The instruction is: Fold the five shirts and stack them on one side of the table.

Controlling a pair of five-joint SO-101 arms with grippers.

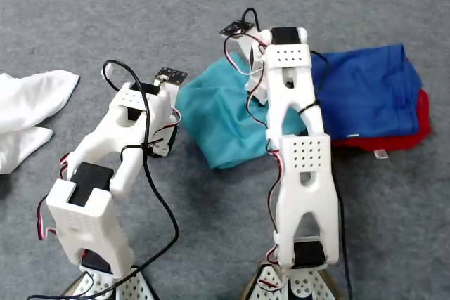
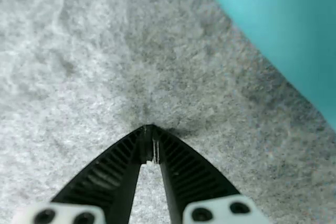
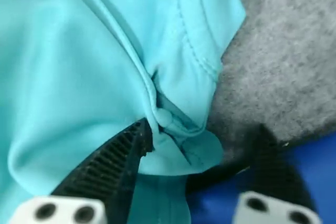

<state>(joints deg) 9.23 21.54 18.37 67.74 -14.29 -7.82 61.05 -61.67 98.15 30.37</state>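
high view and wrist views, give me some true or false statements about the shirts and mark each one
1. The blue shirt lies on top of the red shirt. True.
2. The white shirt is folded on that stack. False: it lies loose at the opposite side of the table.
3. The left gripper is shut, on bare table beside the teal shirt. True.
4. The teal shirt touches the white shirt. False: bare table lies between them.

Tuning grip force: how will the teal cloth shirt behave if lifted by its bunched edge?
Probably floppy: the teal cloth shirt lies creased and bunched at the right pincer, so it should drape. Likely light, being thin. Pushed over the grey felt tabletop, it may wrinkle.
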